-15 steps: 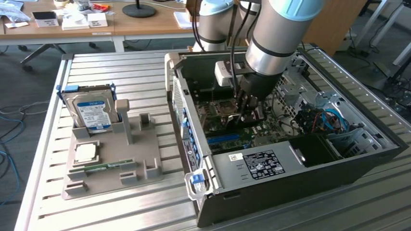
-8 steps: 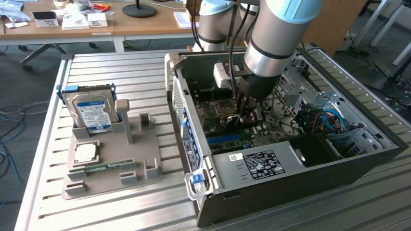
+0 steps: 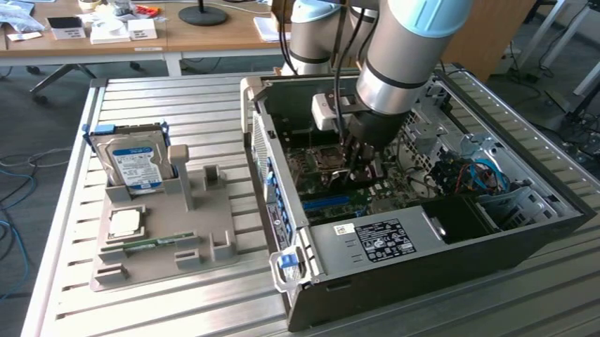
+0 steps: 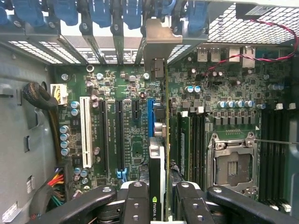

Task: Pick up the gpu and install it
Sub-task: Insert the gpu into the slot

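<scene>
Gpu (image 4: 157,163) sits edge-on, clamped in the claw (image 4: 160,193).

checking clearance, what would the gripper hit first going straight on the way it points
Probably the motherboard: the gripper, shut on the gpu, points at it, and the card's edge would touch near the blue slot first, though depth is unclear.

Recorded: the gpu (image 4: 158,172), a thin green circuit card, carries a black block with a green logo and a silver metal end bracket, and the jointed metal gripper (image 4: 161,198) is matt black. The dark green motherboard (image 4: 135,116) shows 1 long white plastic slot (image 4: 86,126), 1 blue slot (image 4: 150,116) and a twisted red-and-black wire pair (image 4: 275,32). The silver hard drive (image 3: 139,165) bears a blue-and-white label on the moulded grey plastic tray (image 3: 159,232).
</scene>
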Tool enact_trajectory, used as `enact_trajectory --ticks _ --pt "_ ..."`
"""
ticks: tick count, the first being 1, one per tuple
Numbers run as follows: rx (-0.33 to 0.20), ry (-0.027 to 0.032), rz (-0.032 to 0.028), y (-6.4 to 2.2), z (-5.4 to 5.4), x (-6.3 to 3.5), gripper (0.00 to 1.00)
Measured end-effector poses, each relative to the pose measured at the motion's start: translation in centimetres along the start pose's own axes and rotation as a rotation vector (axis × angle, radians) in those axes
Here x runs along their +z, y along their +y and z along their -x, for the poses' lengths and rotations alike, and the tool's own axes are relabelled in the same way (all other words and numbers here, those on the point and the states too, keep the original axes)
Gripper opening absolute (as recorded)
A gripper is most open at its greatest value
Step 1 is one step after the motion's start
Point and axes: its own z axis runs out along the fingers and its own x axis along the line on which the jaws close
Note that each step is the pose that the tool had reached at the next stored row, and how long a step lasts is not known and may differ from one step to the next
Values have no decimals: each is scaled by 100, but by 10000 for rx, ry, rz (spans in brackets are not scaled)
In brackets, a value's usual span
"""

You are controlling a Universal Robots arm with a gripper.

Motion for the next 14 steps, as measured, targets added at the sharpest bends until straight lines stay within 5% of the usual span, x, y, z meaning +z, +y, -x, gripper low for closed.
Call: enact_trajectory --ticks 14 --pt "-1 1 0 30 -6 32 27"
